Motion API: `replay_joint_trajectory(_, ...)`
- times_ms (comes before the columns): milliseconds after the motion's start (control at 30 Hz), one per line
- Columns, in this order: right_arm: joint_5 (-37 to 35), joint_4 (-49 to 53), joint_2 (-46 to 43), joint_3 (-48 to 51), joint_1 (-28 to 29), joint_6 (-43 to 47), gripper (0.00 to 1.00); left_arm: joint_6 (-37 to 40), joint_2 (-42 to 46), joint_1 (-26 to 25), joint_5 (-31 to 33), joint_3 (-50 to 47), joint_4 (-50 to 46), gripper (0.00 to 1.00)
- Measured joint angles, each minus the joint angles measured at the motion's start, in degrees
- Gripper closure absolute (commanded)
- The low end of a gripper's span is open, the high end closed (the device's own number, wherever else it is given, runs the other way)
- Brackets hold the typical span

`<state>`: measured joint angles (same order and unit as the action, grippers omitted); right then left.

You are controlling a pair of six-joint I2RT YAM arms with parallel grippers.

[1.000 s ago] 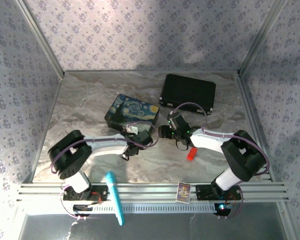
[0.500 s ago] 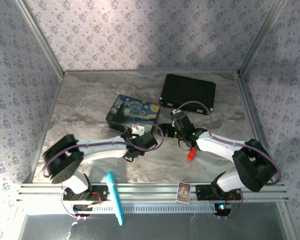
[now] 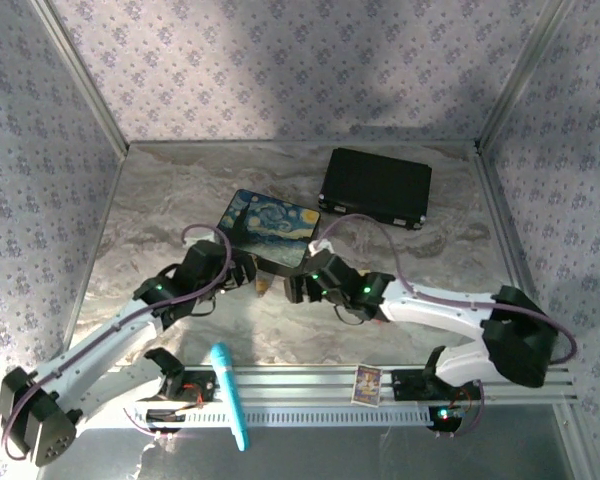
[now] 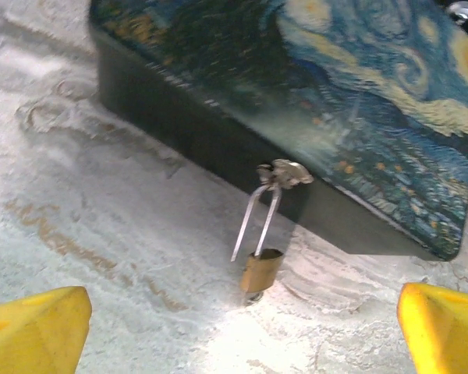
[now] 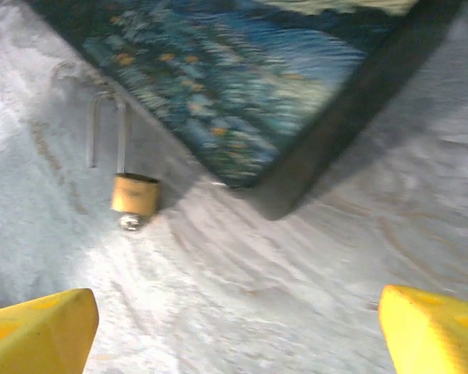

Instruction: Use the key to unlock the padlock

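Note:
The small brass padlock [image 4: 261, 269] lies on the marble table against the front wall of the painted starry-night box [image 4: 359, 86]. Its thin silver shackle [image 4: 259, 216] is hooked through the box's hasp [image 4: 285, 173], and one leg ends free beside the body. A small silvery piece, apparently the key [image 4: 254, 296], sticks out of the padlock's underside. My left gripper [image 4: 240, 331] is open, its yellow fingertips [image 4: 35, 327] apart, just short of the padlock. My right gripper [image 5: 235, 331] is also open, with the padlock [image 5: 135, 195] to its upper left. From above, the padlock [image 3: 263, 287] sits between the two grippers.
A black case [image 3: 377, 187] lies behind the painted box [image 3: 270, 222]. A teal pen [image 3: 230, 395] and a small card [image 3: 367, 383] rest on the front rail. Patterned walls close in the left, back and right sides.
Both grippers have opened. The left gripper drew back to the left of the padlock. The right gripper moved left and down toward it, and its arm now covers the red block.

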<state>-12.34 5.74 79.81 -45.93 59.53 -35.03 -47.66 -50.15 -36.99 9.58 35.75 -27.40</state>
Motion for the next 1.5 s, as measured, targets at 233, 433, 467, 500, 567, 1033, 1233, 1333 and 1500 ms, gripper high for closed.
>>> replay_joint_trajectory(233, 0.72, -2.91, 16.17, -10.45, 3.72, -2.32, 0.15, -1.03, 3.98, 5.51, -6.49, -4.39, -0.52, 0.00)
replay_joint_trajectory(433, 1.14, -3.54, 25.94, -16.02, 3.37, -3.56, 0.24, -0.76, 5.73, 8.66, -8.50, -5.18, -1.40, 0.00)
replay_joint_trajectory(467, 1.11, -3.61, 27.10, -16.85, 3.37, -3.58, 0.25, -0.81, 5.88, 8.85, -8.79, -5.55, -1.40, 0.00)
replay_joint_trajectory(500, 1.09, -3.63, 27.87, -17.44, 3.37, -3.61, 0.26, -0.81, 5.92, 8.87, -9.01, -5.90, -1.40, 0.00)
replay_joint_trajectory(567, 1.14, -3.87, 29.05, -18.27, 3.19, -3.63, 0.28, -0.81, 5.92, 8.87, -9.42, -6.84, -1.38, 0.00)
replay_joint_trajectory(1033, 0.33, -4.20, 32.26, -20.50, 2.64, -4.09, 0.51, -0.76, 5.86, 8.87, -9.99, -8.20, -1.31, 0.00)
replay_joint_trajectory(1233, -0.66, -3.96, 32.28, -20.65, 3.04, -4.07, 0.65, -0.52, 5.79, 8.87, -9.99, -8.20, -1.29, 0.00)
replay_joint_trajectory(1333, -1.03, -4.15, 32.17, -20.41, 3.15, -4.26, 0.68, 0.85, 5.81, 8.87, -9.99, -8.20, -1.27, 0.00)
replay_joint_trajectory(1500, -1.81, -5.09, 28.52, -15.43, 3.34, -4.87, 0.71, 4.72, 6.08, 8.37, -8.76, -7.72, -1.86, 0.00)
